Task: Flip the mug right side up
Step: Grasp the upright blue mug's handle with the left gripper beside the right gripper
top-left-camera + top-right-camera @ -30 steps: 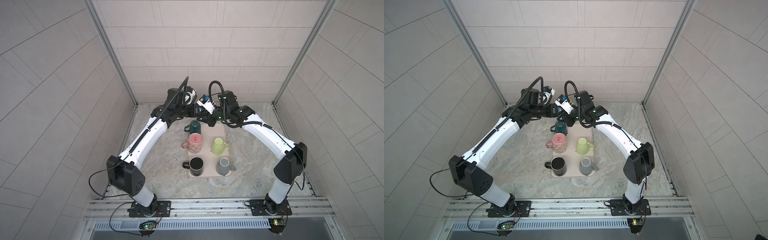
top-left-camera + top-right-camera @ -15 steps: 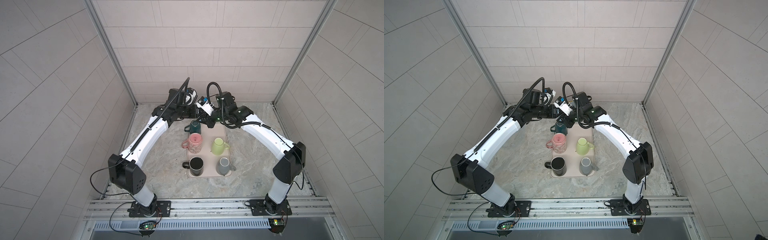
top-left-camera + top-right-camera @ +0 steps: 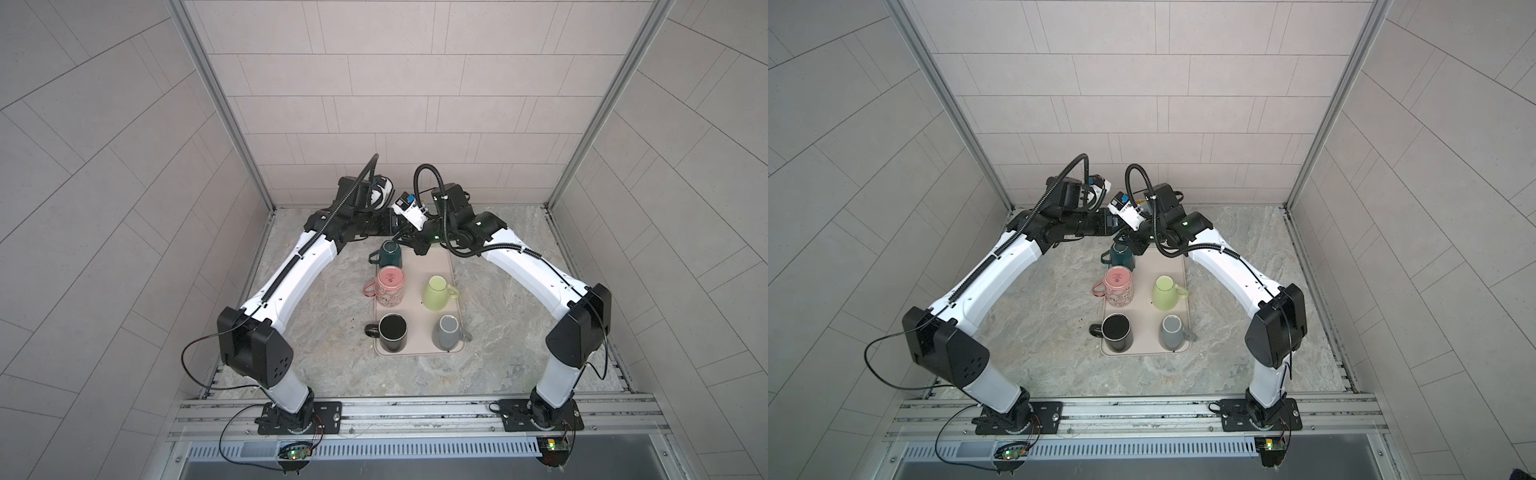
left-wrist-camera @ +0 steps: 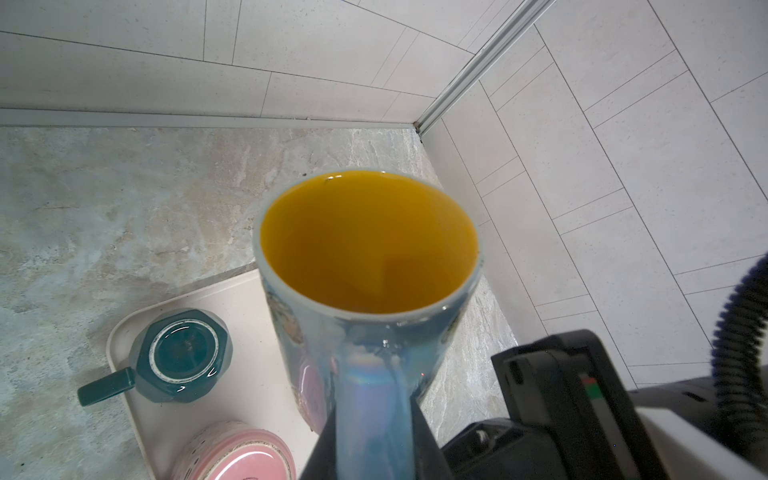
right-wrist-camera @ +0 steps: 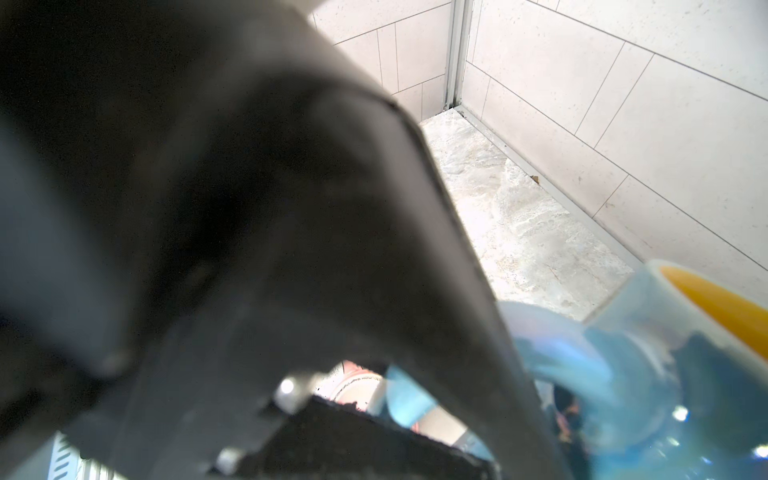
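Mug and claws are at the far end, so start from the arm bases. On the table (image 3: 332, 332) lies a tray (image 3: 413, 297). Its nearest row holds a black mug (image 3: 392, 330), mouth up, and a grey mug (image 3: 446, 336). Behind them are a pink mug (image 3: 390, 286) and a green mug (image 3: 436, 293). Farther still a teal mug (image 4: 180, 353) stands base up.

Beside the teal one, over the tray's vacant far corner, the mug (image 4: 368, 257) hangs clear of the tray. It is pearly blue outside and orange inside, with its mouth tipped up toward the far corner of the walls. The left claw (image 4: 374, 451) is clamped on its broad handle, one dark finger on each flat side. The right claw (image 3: 417, 245) has its jaws drawn together. A blurred dark shape blocks most of the right wrist view, so I cannot tell whether that claw pinches any part of the mug.

It looks like glazed ceramic, so I judge it stiff, weighty for a pinch, slick and liable to chip on the stone. The handle's flat sides give the pads good purchase. The body hangs off to one side of them, though, so it may swivel in the jaws. A hold close to where the handle joins the wall should limit that. The turn looks nearly done, and a slow, level set-down seems wise.
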`<state>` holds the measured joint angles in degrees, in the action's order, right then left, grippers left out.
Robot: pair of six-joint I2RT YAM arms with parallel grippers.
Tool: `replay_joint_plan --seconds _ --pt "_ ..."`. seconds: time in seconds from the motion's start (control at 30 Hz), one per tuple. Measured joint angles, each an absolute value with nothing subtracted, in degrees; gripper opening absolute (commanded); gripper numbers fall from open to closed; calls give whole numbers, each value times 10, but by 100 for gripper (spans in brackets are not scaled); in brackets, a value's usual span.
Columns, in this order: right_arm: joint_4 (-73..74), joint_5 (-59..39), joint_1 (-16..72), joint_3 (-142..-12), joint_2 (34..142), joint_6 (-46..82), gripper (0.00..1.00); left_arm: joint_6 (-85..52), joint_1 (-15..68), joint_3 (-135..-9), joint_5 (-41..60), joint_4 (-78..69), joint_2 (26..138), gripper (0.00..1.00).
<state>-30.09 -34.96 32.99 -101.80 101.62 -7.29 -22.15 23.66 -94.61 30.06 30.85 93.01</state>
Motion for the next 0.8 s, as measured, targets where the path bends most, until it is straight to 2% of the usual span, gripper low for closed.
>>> replay_joint_plan --seconds 0.1,0.17,0.2,0.53,0.8 --pt "-298 -344 331 -1018 1016 -76 15 -219 237 -946 291 308 930 0" --pt "-298 -340 331 -1018 1016 -78 24 -210 239 -946 281 312 930 0" --pt "-299 -337 331 -1018 1016 -81 24 -205 240 -946 274 316 930 0" --pt "-284 -331 335 -1007 996 -105 25 -189 238 -947 223 356 951 0" --pt "-256 -318 333 -966 943 -107 22 -168 238 -996 202 397 984 0"
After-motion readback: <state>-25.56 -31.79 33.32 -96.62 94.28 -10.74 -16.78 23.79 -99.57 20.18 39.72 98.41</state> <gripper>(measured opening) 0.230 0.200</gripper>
